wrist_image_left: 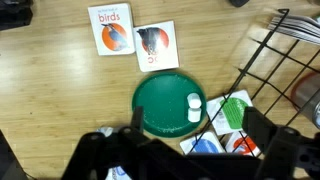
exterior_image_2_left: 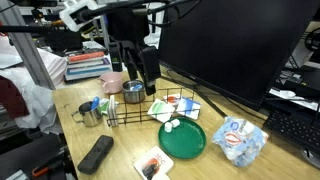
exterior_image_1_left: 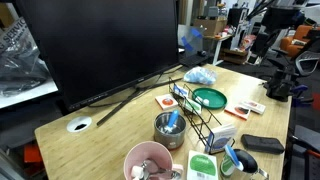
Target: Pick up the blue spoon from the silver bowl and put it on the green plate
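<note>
The silver bowl [exterior_image_1_left: 168,129] stands near the table's front edge with the blue spoon [exterior_image_1_left: 173,119] leaning in it. The bowl also shows in an exterior view [exterior_image_2_left: 132,93]. The green plate [exterior_image_1_left: 209,97] lies beyond a black wire rack [exterior_image_1_left: 195,110] and carries two small white objects [wrist_image_left: 194,106]. The plate also shows in an exterior view [exterior_image_2_left: 182,140] and in the wrist view [wrist_image_left: 160,100]. My gripper [exterior_image_2_left: 140,72] hangs in the air above the table. In the wrist view [wrist_image_left: 195,118] its fingers are spread wide with nothing between them.
A pink bowl [exterior_image_1_left: 148,160] stands in front of the silver bowl. Two bird cards [wrist_image_left: 110,28] lie on the wood past the plate. A large black monitor [exterior_image_1_left: 100,45] stands along one side of the table. A crumpled blue-white packet [exterior_image_2_left: 240,140] lies next to the plate. A metal cup [exterior_image_2_left: 92,113] stands by the rack.
</note>
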Tool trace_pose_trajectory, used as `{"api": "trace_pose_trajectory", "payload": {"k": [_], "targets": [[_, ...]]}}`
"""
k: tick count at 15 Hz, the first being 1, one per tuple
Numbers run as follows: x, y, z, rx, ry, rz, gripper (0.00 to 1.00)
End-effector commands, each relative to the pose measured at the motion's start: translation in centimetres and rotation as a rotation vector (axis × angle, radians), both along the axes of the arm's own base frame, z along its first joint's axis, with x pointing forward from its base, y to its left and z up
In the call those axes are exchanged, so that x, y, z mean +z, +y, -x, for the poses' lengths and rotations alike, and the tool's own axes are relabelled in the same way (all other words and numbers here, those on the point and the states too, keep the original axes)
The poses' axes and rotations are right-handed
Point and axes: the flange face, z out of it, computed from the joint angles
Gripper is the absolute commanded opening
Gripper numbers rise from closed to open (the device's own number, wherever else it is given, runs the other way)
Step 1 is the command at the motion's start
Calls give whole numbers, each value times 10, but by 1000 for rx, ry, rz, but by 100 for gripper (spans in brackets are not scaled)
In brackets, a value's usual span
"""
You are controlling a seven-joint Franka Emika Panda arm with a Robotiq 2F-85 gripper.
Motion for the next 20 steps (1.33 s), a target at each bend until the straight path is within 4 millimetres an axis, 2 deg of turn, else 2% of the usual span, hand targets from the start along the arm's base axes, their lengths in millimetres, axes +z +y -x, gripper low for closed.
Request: {"api": "trace_pose_trajectory", "payload": {"k": [1, 5, 7, 12, 14, 15, 16, 20], "targets": [[1, 0, 0, 0, 1, 0, 100], [4, 21, -10, 85, -17, 12, 100], [5, 42, -15, 177, -23, 8, 100], [9, 117, -27, 424, -47, -35, 100], [5, 135, -38, 435, -31, -40, 100], [7, 132, -22, 421, -39, -29, 100], [6, 137, -27, 429, -35, -28, 100], [2, 136, -35, 425, -26, -30, 100]]}}
